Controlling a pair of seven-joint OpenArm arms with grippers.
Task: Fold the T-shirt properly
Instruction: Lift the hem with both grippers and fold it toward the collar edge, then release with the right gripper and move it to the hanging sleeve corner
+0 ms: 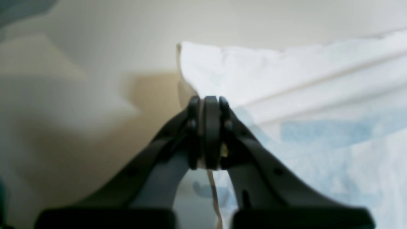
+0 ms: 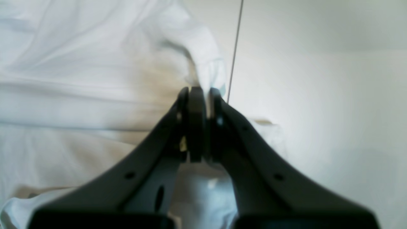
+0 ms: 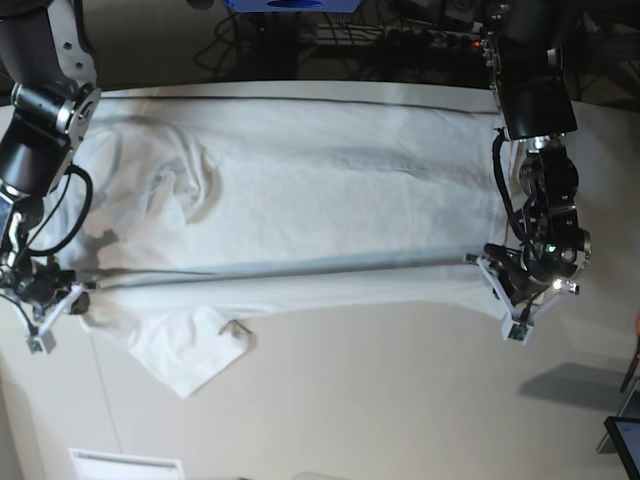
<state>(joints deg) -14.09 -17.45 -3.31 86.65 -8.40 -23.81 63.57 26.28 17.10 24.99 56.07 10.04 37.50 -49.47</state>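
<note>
Both end effectors are pinching cloth. The left end effector (image 1: 210, 99) is clamping shut on a corner of the shirt (image 3: 300, 190), at 3 o'clock in the base view. The right end effector (image 2: 199, 90) is squeezing closed on the opposite edge, at 9 o'clock. One shirt, two end effectors. The shirt is lying stretched across the table (image 3: 400, 400), a long fold running between them, one sleeve (image 3: 185, 350) spilling out toward 7 o'clock.
</note>
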